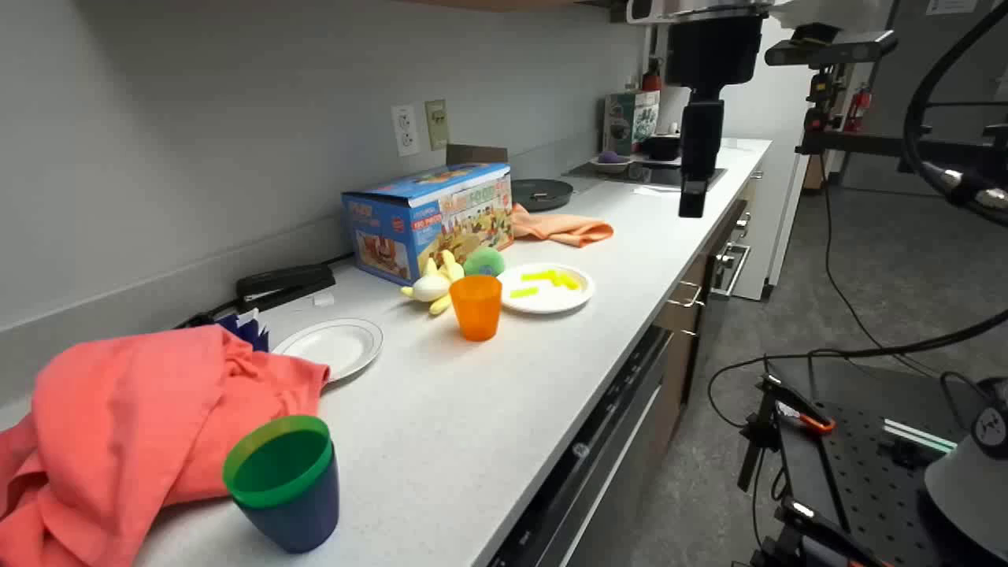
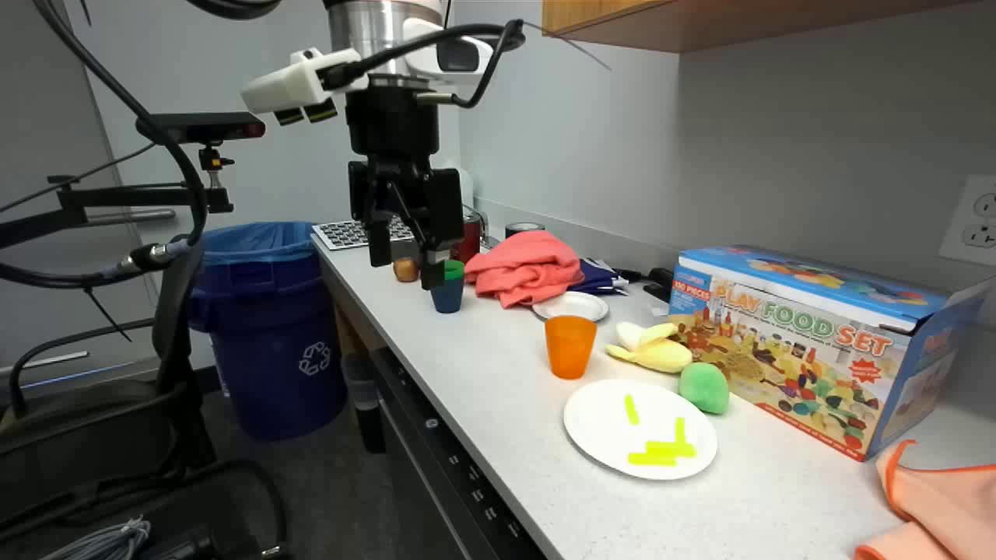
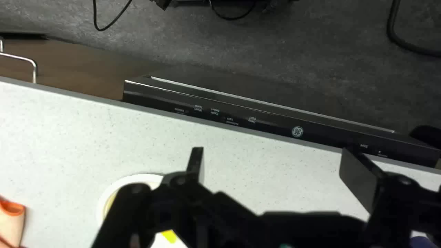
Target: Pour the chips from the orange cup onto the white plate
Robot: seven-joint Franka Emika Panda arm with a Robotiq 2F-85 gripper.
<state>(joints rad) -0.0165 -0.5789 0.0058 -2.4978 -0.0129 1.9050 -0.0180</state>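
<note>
Orange cup (image 2: 570, 348) on counter (image 2: 498, 381), lower than tool (image 2: 406, 260).

"How's the light?"

"Bright on the counter (image 2: 521, 412) in an exterior view; the floor (image 2: 327, 498) at seven o'clock is dim."

"And the chips (image 2: 661, 449)?"

"Between four and five o'clock there, glaring yellow, detail lost."

"Wrist view?"

"The gripper (image 3: 270, 168), near-black and soft-edged from four to seven."

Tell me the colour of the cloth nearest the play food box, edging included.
The cloth is pale peach edged in bright orange, shown best in an exterior view.
</note>
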